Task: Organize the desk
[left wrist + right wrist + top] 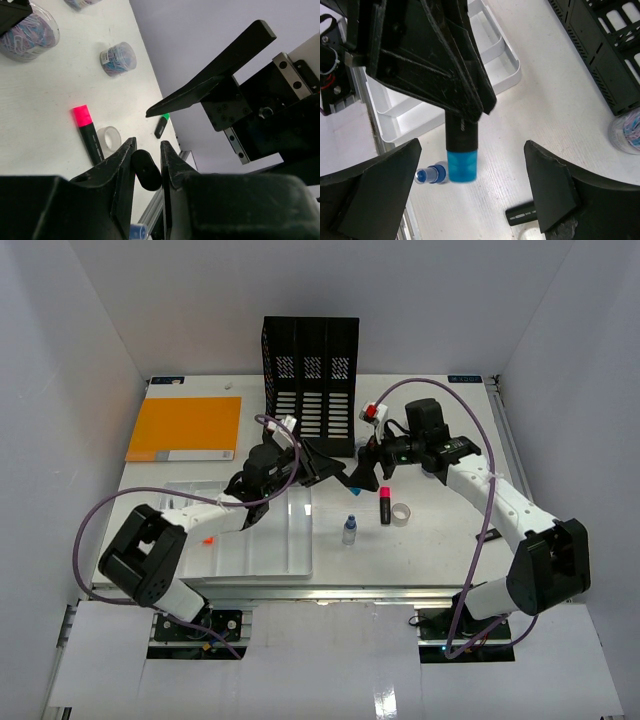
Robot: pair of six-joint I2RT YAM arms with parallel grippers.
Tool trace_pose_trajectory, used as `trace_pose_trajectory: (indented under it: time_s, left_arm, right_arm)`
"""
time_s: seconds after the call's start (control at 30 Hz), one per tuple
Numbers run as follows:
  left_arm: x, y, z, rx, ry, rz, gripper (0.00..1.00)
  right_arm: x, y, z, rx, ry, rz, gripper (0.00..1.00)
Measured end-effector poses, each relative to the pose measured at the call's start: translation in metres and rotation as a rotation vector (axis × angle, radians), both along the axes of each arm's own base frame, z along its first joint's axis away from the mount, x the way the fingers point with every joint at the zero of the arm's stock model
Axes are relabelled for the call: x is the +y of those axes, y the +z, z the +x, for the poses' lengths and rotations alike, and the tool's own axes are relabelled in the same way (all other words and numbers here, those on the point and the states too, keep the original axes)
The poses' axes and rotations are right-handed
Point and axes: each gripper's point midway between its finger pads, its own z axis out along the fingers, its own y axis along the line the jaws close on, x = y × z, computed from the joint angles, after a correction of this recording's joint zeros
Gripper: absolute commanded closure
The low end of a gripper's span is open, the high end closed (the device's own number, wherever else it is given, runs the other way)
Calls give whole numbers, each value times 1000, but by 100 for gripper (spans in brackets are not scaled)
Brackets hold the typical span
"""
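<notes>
So the left hand [148, 152] is clamped on a black highlighter [462, 162] with a blue cap, up above the white tabletop [440, 550]. The right hand [367, 473] is spread wide either side of that cap, gripping nothing. A pink highlighter [385, 506] lies close by it.

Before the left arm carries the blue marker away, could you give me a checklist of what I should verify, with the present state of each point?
1. Left pincer shut on the blue marker: ok.
2. Right pincer open and clear of the marker on both sides: ok.
3. Grip firm enough that the marker will not slip: cannot tell.
4. Low path toward the tray free: not ok, a small bottle lies on the desk beside the tray.
5. Tray has bare compartments: ok.
</notes>
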Motion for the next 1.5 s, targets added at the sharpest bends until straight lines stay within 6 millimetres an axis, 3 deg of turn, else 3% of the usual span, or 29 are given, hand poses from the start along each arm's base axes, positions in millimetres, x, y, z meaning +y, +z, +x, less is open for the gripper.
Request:
trace_pose_trajectory:
  time_s: [0.1,0.2,0.4,0.57,0.73,0.87,1.03,1.27,1.5]
  left_arm:
    - [20,1,-3,-26,44,91,98]
    - [52,7,-2,-66,116,193,97]
    - [160,-2,9,-28,352,506,97]
    - [253,-40,3,110,514,843,97]
    - [318,-94,-16,329,538,1106,97]
    - [337,-121,-27,431,501,1239,97]
    - [349,-139,-27,501,463,1336,94]
    - [354,-157,-32,551,427,1386,46]
    - [350,-150,-30,530,433,1349,25]
  right_arm:
    - [-6,7,-5,-56,25,3,10]
    - [-18,16,-12,-116,40,18,10]
    - [-54,14,-13,-180,-20,22,10]
    - [-82,-8,-11,-148,-85,21,10]
    - [-101,-28,-8,-93,-131,26,10]
    - [-110,-36,-8,-69,-149,37,10]
    - [-115,-38,-9,-63,-155,51,10]
    - [-118,-43,-9,-62,-151,53,10]
    - [-116,-51,-18,-81,-81,43,10]
